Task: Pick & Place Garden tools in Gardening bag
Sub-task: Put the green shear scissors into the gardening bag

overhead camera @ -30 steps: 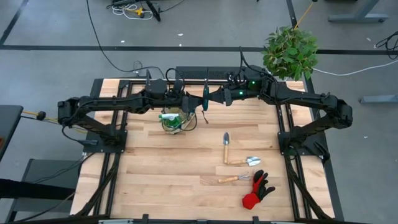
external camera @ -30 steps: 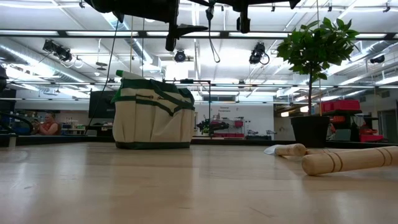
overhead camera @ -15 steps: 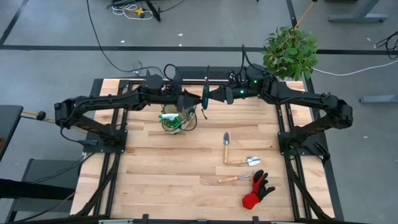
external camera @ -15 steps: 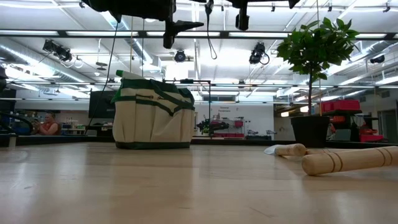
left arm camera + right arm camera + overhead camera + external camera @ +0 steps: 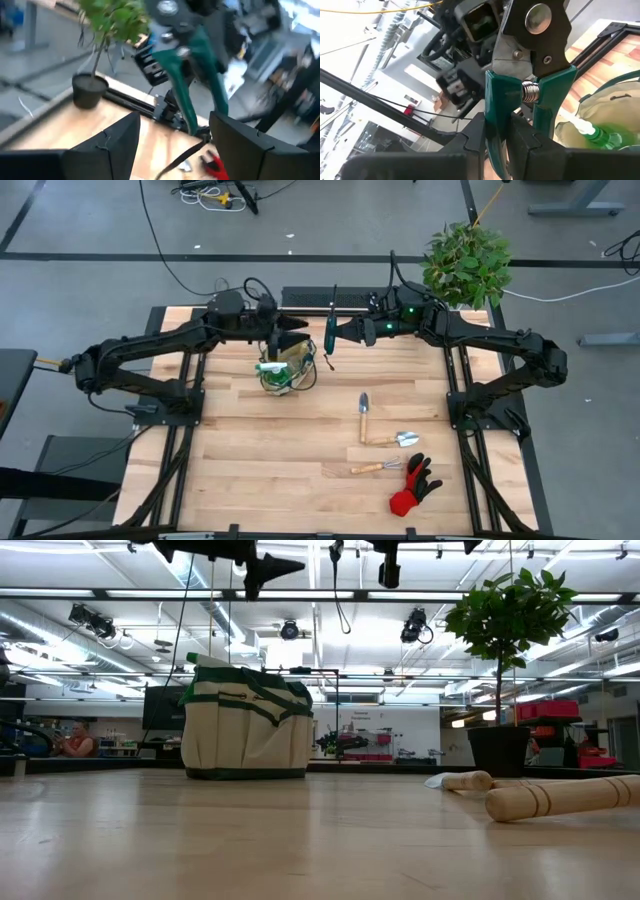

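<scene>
The green-handled pruning shears point(image 5: 327, 332) are held just right of the upper centre of the high view, clamped by the right gripper point(image 5: 345, 331), whose fingers are closed tight on one green handle, as the right wrist view shows point(image 5: 496, 135). The gardening bag point(image 5: 283, 367) stands at upper centre-left of the table, below and left of the shears; the green spray bottle point(image 5: 270, 366) is already seen inside it. The left gripper point(image 5: 297, 326) is just above the bag at upper centre, its fingers spread wide and empty, with the shears visible between them in the left wrist view point(image 5: 192, 75).

The step in hand is judged to be moving the left gripper toward the bag while the shears are held still. The shears are later best brought fully above the opening, clear of the dark loop handles and the bottle's top, and lowered tip-first before release, so that the soft rim is not caught or folded. The left arm is best kept out of the descent path.

Left on the table at lower right are the trowel point(image 5: 363, 415), two wooden-handled tools point(image 5: 392, 440) point(image 5: 375, 468) and the red-and-black glove point(image 5: 414, 486).
</scene>
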`<state>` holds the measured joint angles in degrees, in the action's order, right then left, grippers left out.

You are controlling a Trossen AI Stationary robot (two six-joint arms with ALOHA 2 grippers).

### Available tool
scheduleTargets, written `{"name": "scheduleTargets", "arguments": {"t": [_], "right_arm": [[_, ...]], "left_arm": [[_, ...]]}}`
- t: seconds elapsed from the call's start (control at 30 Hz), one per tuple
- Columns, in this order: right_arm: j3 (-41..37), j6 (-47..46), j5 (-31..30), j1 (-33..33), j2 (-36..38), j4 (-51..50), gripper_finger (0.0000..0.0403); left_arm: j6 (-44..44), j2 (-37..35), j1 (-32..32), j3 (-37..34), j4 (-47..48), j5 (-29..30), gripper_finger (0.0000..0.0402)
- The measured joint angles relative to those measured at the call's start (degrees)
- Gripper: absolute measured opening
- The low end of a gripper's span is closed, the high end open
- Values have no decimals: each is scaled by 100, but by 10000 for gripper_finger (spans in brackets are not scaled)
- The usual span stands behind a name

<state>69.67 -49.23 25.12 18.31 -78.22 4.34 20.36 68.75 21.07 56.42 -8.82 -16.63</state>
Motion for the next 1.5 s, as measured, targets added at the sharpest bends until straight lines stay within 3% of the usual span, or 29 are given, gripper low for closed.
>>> {"name": "scheduleTargets", "arguments": {"t": [0.3, 0.47, 0.93, 1.2, 1.5], "right_arm": [[0, -365, 0, 0, 0, -2, 51], [0, -548, -5, 0, 0, -1, 51], [0, -1012, -4, 0, 0, 55, 51], [0, -1140, -2, 0, 0, 68, 51], [0, -1181, 147, -2, 0, 87, 51]], "left_arm": [[-3356, 20, -287, -2, 159, -139, 245], [-4706, 20, -433, -2, 191, 26, 245], [-8954, 22, -1039, -2, 201, 1560, 245], [-10497, 24, -1276, -2, 206, 2242, 245], [-11265, 26, -1363, -2, 203, 2147, 245]]}}
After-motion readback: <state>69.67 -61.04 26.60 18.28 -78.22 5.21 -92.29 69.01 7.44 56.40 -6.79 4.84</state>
